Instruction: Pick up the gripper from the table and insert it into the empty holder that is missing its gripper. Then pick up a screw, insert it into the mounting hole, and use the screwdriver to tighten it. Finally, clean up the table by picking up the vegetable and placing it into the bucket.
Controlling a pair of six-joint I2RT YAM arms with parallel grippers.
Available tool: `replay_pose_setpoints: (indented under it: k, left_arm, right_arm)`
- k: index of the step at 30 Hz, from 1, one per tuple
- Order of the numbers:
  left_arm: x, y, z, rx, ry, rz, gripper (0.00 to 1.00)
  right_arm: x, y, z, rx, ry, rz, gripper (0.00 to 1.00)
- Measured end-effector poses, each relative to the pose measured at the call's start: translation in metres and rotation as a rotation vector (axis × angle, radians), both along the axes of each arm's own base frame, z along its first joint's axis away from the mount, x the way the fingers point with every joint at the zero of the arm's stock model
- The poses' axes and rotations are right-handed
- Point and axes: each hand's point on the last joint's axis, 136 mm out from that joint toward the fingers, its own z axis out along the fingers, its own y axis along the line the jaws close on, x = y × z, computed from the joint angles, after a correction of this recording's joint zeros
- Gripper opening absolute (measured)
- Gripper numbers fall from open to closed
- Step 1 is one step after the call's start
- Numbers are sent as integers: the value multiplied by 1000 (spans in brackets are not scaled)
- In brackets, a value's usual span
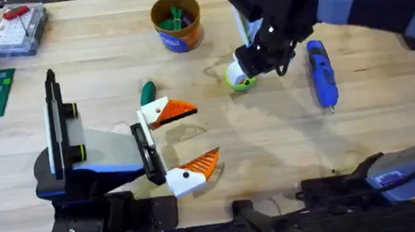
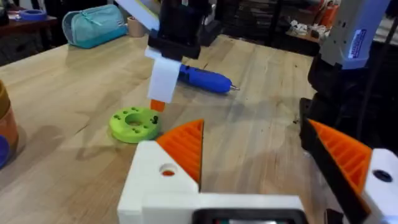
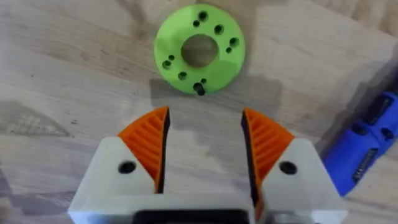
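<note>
Your right gripper (image 3: 205, 134), jaws open and empty, hovers over green ring (image 3: 199, 48); screw (image 3: 199, 89) sits in ring's hole. Left gripper (image 1: 187, 137) open, idle. Screwdriver (image 1: 321, 73) lies untouched beside ring. Vegetable still lies on table. Tightening seems left.

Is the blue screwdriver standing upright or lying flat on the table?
Lying flat. The screwdriver rests lengthwise on the wooden table, beside the green ring; no gripper touches it.
</note>
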Motion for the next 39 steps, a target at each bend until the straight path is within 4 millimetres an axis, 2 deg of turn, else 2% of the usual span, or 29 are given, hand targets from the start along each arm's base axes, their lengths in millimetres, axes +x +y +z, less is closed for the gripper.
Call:
replay_pose_setpoints:
  k: [3,13,33,39]
  left_arm:
    - [0,0,0,0,0,0,986]
    - [0,0,0,0,0,0,986]
    - [0,0,0,0,0,0,986]
    - [0,0,0,0,0,0,986]
  right_arm:
    - [-4,2,-10,10,21,-1,634]
    - [2,10,-32,21,55,-11,634]
    - [9,11,-38,32,46,-30,634]
    - [12,13,-45,27,53,-30,629]
